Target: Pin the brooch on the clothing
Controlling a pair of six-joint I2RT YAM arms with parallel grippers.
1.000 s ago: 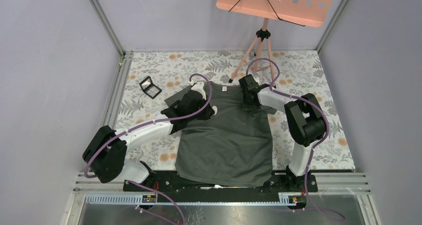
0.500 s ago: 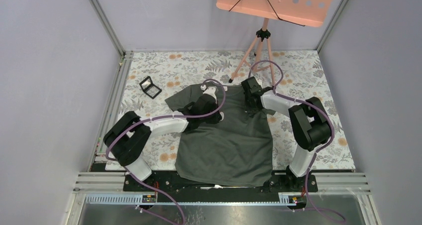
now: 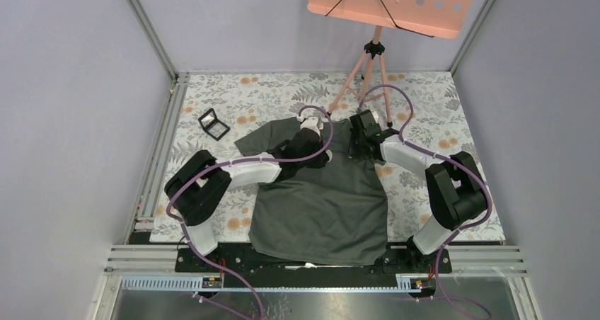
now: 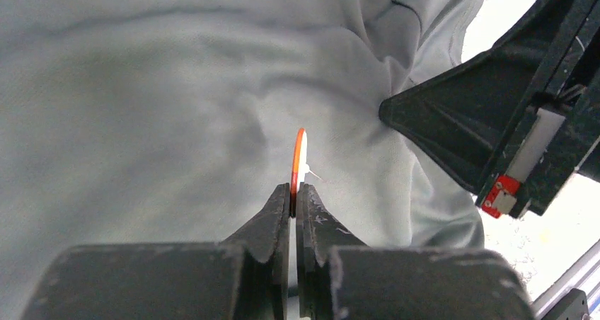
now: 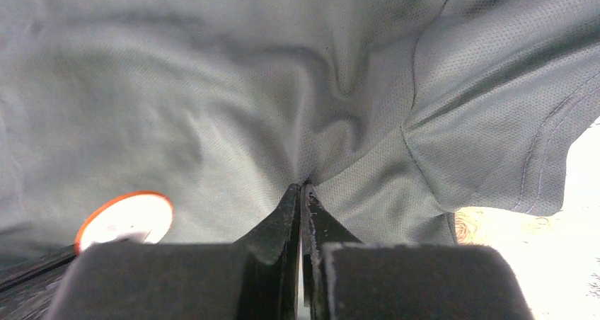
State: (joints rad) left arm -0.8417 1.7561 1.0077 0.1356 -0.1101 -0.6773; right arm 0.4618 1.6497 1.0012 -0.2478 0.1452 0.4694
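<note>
**Holding brooch over shirt chest — both grippers closed**

Left gripper (image 4: 293,191) is clamping the brooch (image 4: 298,157) by its lower edge, jaws tight on it. The brooch is standing on edge, thin orange rim toward the wrist camera, over the chest of the shirt (image 3: 318,207) below the neckline. Whether it is touching the cloth cannot be told.

Right gripper (image 5: 302,189) is pinching a fold of the shirt near the sleeve on the robot's right, jaws together on the cloth, creases running out from the pinch. In the right wrist view the brooch is showing near it — pale face, orange rim.

The shirt is lying on the floral table (image 3: 233,100), neck away from the arm bases. A black case (image 3: 214,124) is lying well apart to the left. A pink stand (image 3: 375,58) is standing at the far side.
</note>
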